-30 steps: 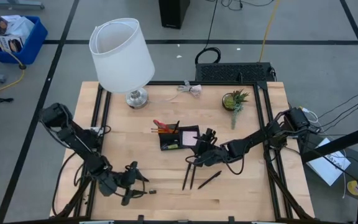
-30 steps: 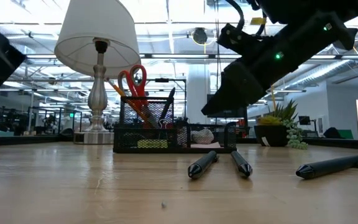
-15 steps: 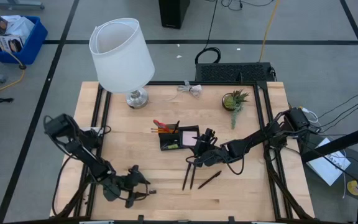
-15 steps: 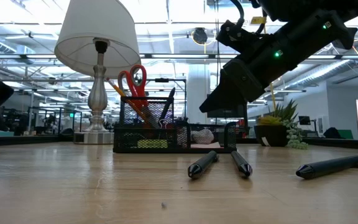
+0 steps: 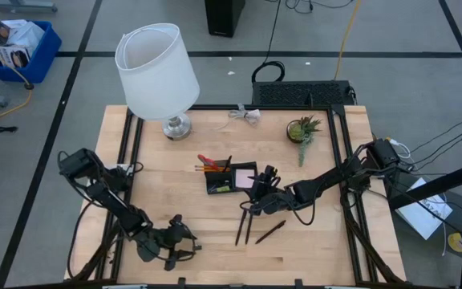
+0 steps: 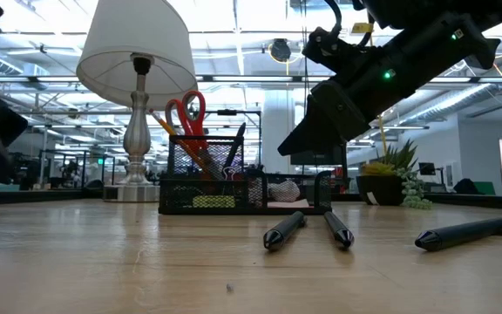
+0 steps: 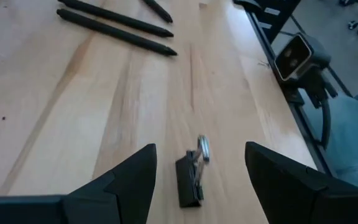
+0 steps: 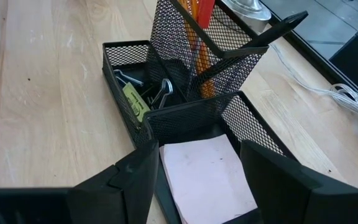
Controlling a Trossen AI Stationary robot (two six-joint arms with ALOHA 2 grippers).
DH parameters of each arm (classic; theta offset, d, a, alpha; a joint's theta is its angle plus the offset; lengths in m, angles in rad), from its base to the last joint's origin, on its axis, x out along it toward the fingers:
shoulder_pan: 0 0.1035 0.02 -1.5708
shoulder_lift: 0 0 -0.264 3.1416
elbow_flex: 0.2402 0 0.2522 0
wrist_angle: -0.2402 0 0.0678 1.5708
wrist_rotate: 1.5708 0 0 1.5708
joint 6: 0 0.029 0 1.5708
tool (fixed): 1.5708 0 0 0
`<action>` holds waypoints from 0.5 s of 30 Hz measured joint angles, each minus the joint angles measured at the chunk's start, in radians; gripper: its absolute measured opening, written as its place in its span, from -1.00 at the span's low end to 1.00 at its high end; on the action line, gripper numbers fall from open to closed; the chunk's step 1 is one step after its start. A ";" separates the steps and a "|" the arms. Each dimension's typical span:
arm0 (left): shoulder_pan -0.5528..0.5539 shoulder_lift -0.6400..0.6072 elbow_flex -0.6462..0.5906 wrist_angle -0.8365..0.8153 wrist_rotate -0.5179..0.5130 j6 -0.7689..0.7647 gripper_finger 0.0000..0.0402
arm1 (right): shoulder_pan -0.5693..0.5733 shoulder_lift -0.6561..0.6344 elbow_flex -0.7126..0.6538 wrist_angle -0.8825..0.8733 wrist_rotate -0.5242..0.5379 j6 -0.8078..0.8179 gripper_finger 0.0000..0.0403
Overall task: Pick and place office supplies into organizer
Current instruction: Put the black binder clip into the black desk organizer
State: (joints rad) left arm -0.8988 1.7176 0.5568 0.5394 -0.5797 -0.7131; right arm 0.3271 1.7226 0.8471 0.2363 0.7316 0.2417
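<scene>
My organizer (image 5: 232, 178) already holds scissors, pencils, sticky pad (image 8: 207, 175). Three pens (image 5: 247, 225) and a binder clip (image 7: 191, 179) remain; left gripper (image 7: 197, 174) spread empty over it; right gripper (image 8: 197, 163) open, empty.

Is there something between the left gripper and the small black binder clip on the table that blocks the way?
Nothing visible does. In the left wrist view the binder clip lies on bare wood between the open fingers of the left gripper. The two black pens lie farther off.
</scene>
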 joint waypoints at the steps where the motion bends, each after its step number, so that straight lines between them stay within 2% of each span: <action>1: 0.002 0.000 0.005 -0.006 0.009 0.000 0.25 | 0.000 0.000 0.000 0.000 0.000 0.000 0.10; 4: 0.012 0.000 0.011 -0.005 0.064 0.001 0.25 | 0.000 0.000 0.000 0.009 0.000 0.006 0.10; 9: 0.024 0.000 0.011 -0.009 0.076 -0.007 0.20 | 0.000 0.000 0.000 0.042 -0.001 -0.012 0.10; 15: 0.030 0.000 0.011 -0.012 0.084 -0.023 -0.14 | 0.000 0.000 0.000 0.044 -0.002 -0.018 0.10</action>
State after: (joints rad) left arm -0.8688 1.7176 0.5682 0.5275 -0.4957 -0.7362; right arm 0.3272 1.7222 0.8471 0.2802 0.7300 0.2236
